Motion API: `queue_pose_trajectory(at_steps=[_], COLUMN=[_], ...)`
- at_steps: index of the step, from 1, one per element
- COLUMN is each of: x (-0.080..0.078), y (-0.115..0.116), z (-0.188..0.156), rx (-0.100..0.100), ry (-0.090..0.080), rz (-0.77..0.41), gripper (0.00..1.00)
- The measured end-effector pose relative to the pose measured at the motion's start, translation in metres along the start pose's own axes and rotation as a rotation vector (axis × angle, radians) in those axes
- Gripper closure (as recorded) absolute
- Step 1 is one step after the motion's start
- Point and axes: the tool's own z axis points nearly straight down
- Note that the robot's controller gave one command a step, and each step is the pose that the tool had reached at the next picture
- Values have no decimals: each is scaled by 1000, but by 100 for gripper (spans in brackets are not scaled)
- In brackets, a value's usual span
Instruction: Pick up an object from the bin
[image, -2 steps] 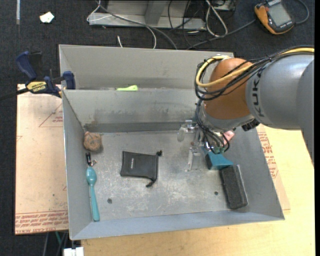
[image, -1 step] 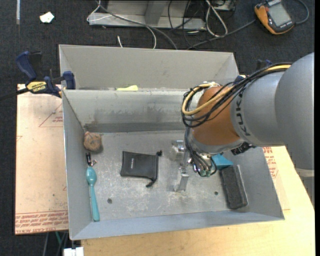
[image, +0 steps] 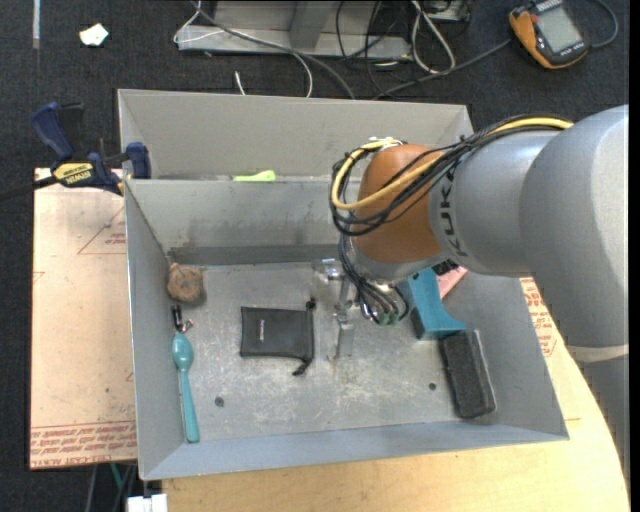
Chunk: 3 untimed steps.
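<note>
Nearest you, the grey arm (image: 545, 200) with its orange wrist cover (image: 395, 205) hangs over the bin (image: 250, 212). The claw (image: 343, 335) is low over the floor, mid-bin, and you can't tell how wide it's spread. Black square pouch (image: 277, 332) lies flat just beside it at 9 o'clock; contact unclear. From the claw: blue block (image: 432, 305) at 3, black bar (image: 468, 372) at 4. Teal spoon (image: 185, 385) at 8 and brown lump (image: 186, 284) at 10, both by the left wall.

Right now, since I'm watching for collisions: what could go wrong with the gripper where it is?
The gripper hangs just beside the right edge of the flat black pad, so descending could hit that edge instead of straddling it. The pad lies flat, so it is probably hard to grip. The blue block close on the gripper's other side might get nudged.
</note>
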Motion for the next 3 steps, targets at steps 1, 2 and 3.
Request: queue_pose_trajectory(at_steps=[1, 2, 3], x=[-10, -53, -53], y=[15, 4, 4], z=[-2, -67, -67], rx=[-2, -2, -2], ry=[-2, -6, -6], rz=[28, -94, -95], gripper=[0, 100, 0])
